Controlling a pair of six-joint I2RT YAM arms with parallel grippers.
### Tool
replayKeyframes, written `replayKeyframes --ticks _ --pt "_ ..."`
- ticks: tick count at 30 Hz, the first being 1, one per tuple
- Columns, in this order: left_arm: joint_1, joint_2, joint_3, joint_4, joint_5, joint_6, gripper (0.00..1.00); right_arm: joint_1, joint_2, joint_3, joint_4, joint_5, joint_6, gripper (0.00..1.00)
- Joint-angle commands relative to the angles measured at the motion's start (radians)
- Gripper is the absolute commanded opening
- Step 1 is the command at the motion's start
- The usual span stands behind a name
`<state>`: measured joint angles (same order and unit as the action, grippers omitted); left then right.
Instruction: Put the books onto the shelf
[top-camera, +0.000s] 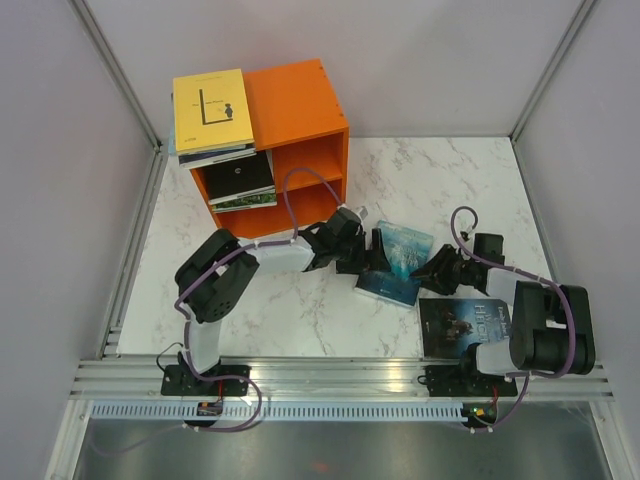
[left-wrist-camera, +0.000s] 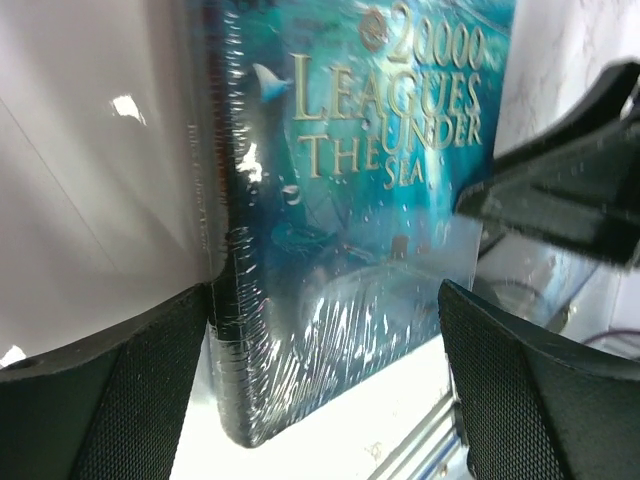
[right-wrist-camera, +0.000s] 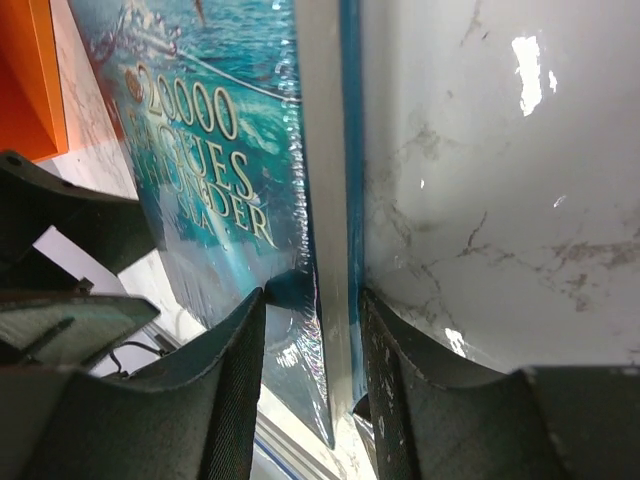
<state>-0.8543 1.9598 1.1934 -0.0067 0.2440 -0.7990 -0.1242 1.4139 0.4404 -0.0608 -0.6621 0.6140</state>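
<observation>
One teal shrink-wrapped paperback (top-camera: 400, 255) mid-frame: left gripper (left-wrist-camera: 325, 300) wide open, can't tell if right gripper (right-wrist-camera: 313, 300) pinches, so slick wrap cld slip.

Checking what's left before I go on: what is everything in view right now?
shelf: one, orange, far left of the table
yellow book: one, yellow, topmost on the shelf
stack: count unclear, pale edges, under the yellow book
black book: one, black, sticking out of the shelf's left side
green book: one, green, just under the black book
teal book: one, teal, mid-table between the grippers
dark book: one, dark, flat by the right arm's base
table: one, white marble
left gripper: one, black, open, astride the teal book
right gripper: one, black, jaws around the teal book's edge, grip unclear
</observation>
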Motion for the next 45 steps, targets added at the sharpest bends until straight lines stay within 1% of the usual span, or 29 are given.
replayKeyframes --ticks 1,2,3,4,5,9,10,11,12,14,16,17,18,19,20,21,22,24,25,26,28,29,32,35,38,41,45 --pt "-0.140 0.015 -0.092 0.105 0.344 -0.108 0.96 0.054 0.088 -0.028 -0.060 0.125 -0.043 0.45" --pt "-0.149 0.001 -0.135 0.105 0.344 -0.108 0.96 0.057 0.098 -0.026 -0.059 0.125 -0.046 0.45" --pt "-0.160 -0.021 -0.155 0.167 0.342 -0.167 0.95 0.061 0.100 -0.026 -0.060 0.125 -0.045 0.44" --pt "-0.163 -0.028 -0.173 0.266 0.337 -0.183 0.95 0.072 0.102 -0.026 -0.059 0.127 -0.045 0.44" --pt "-0.164 -0.036 -0.187 0.305 0.328 -0.196 0.95 0.075 0.099 -0.029 -0.060 0.128 -0.042 0.44" --pt "-0.164 -0.067 -0.230 0.381 0.299 -0.259 0.94 0.095 0.100 -0.035 -0.056 0.125 -0.039 0.43" --pt "-0.164 -0.073 -0.245 0.427 0.296 -0.287 0.94 0.101 0.100 -0.038 -0.051 0.121 -0.036 0.43" --pt "-0.164 -0.072 -0.271 0.523 0.293 -0.316 0.94 0.106 0.105 -0.040 -0.051 0.113 -0.034 0.43" --pt "-0.164 -0.068 -0.281 0.559 0.291 -0.369 0.93 0.107 0.106 -0.043 -0.045 0.111 -0.033 0.43" --pt "-0.164 -0.059 -0.288 0.599 0.278 -0.407 0.93 0.116 0.111 -0.048 -0.042 0.107 -0.031 0.42" --pt "-0.164 -0.067 -0.299 0.600 0.247 -0.419 0.92 0.120 0.109 -0.052 -0.042 0.102 -0.028 0.41" --pt "-0.164 -0.082 -0.305 0.591 0.209 -0.420 0.92 0.120 0.108 -0.054 -0.040 0.099 -0.026 0.41" --pt "-0.164 -0.093 -0.307 0.541 0.183 -0.416 0.91 0.120 0.106 -0.058 -0.042 0.095 -0.023 0.40" --pt "-0.164 -0.107 -0.308 0.504 0.125 -0.410 0.91 0.127 0.106 -0.061 -0.042 0.090 -0.019 0.39" --pt "-0.164 -0.143 -0.307 0.464 0.088 -0.395 0.90 0.148 0.105 -0.065 -0.043 0.088 -0.014 0.39" --pt "-0.164 -0.162 -0.304 0.344 0.046 -0.388 0.90 0.156 0.103 -0.075 -0.043 0.084 -0.011 0.38" --pt "-0.164 -0.183 -0.298 0.273 -0.047 -0.387 0.89 0.161 0.102 -0.081 -0.043 0.082 -0.001 0.38" --pt "-0.164 -0.228 -0.275 0.135 -0.129 -0.378 0.89 0.175 0.099 -0.103 -0.040 0.079 0.007 0.38" --pt "-0.164 -0.239 -0.264 -0.019 -0.211 -0.381 0.88 0.185 0.099 -0.109 -0.036 0.078 0.012 0.38" --pt "-0.166 -0.243 -0.232 -0.098 -0.239 -0.394 0.86 0.192 0.092 -0.117 -0.034 0.078 0.015 0.37" --pt "-0.166 -0.259 -0.218 -0.224 -0.310 -0.393 0.86 0.205 0.085 -0.126 -0.033 0.075 0.020 0.38" --pt "-0.170 -0.268 -0.221 -0.251 -0.324 -0.396 0.86 0.207 0.083 -0.127 -0.033 0.075 0.024 0.38" --pt "-0.183 -0.305 -0.270 -0.301 -0.353 -0.423 0.88 0.212 0.071 -0.120 -0.043 0.075 0.023 0.38" --pt "-0.187 -0.335 -0.343 -0.302 -0.376 -0.460 0.89 0.213 0.076 -0.105 -0.051 0.078 0.024 0.38" --pt "-0.189 -0.332 -0.394 -0.296 -0.406 -0.470 0.89 0.221 0.098 -0.086 -0.053 0.087 0.021 0.38" --pt "-0.193 -0.322 -0.440 -0.265 -0.429 -0.483 0.89 0.230 0.126 -0.068 -0.051 0.096 0.015 0.37" --pt "-0.196 -0.311 -0.501 -0.129 -0.446 -0.517 0.89 0.250 0.143 -0.074 -0.054 0.111 0.018 0.37"
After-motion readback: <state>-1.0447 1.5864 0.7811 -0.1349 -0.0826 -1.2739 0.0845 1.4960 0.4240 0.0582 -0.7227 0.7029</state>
